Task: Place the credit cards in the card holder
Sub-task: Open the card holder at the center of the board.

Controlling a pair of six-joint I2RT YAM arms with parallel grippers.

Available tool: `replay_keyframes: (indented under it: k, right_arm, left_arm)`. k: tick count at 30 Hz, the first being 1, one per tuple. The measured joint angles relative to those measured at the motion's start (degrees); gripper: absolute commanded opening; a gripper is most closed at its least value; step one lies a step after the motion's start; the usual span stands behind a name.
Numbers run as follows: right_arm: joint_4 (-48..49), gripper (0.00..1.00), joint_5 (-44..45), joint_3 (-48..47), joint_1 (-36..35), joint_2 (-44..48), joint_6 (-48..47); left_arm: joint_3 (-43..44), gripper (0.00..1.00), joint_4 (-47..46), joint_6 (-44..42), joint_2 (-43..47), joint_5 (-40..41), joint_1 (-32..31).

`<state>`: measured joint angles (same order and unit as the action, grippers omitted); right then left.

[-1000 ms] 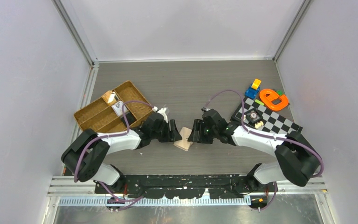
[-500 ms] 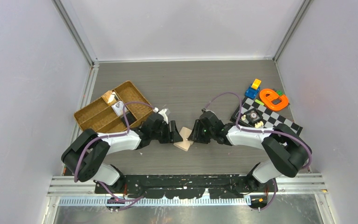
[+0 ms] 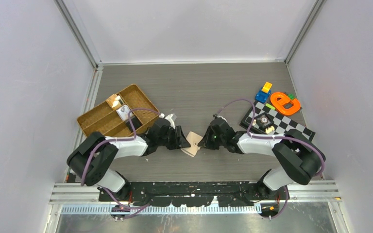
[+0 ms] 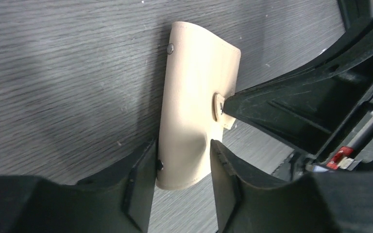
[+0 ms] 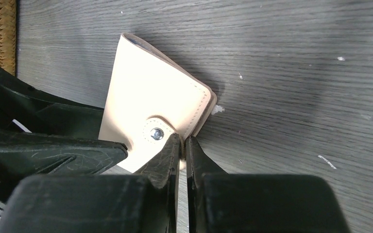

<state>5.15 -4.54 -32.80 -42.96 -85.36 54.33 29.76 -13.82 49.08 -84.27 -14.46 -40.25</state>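
Right wrist: your right tool [image 5: 180,143] pinches the snap tab [image 5: 153,130], presumably to unfasten it. Left tool [image 4: 182,156] clamps the card holder [image 4: 199,73] steady.

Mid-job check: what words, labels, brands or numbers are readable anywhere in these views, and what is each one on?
"e": not printed; the orange toy by the checkered mat is itself shaped like this letter.
Card holder: no print shows in either wrist view, only metal snap studs.
Black square piece on the mat: a pale marking, too small to read.
Items in the wicker tray: too small to read.
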Motion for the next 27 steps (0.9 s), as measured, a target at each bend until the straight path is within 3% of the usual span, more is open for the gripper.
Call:
replay_keyframes:
  k: [7,13,18,20,27]
  right_arm:
    - [1.31,0.08,0.22,0.98,0.07,0.63,0.17]
    - [-6.78,0.31,0.79,1.73,0.5,9.01,-3.1]
    - [-18.05,0.37,1.44,-1.05,1.92,24.09,-9.16]
    - [-21.53,0.49,1.2,-4.09,1.95,27.76,-11.56]
    - [-25.22,0.49,-5.95,-10.43,1.95,34.07,-18.01]
  left_arm:
    - [-0.39,0.0,-4.9,2.8,-4.15,-2.64,0.48]
    - [-0.2,0.0,-4.48,2.08,-2.73,-5.62,-0.26]
    - [5.62,0.0,8.46,-3.87,3.89,-9.6,1.09]
    - [10.6,0.0,14.45,-6.93,5.73,-11.65,2.12]
    - [27.39,0.0,32.41,-19.23,6.84,-22.91,5.25]
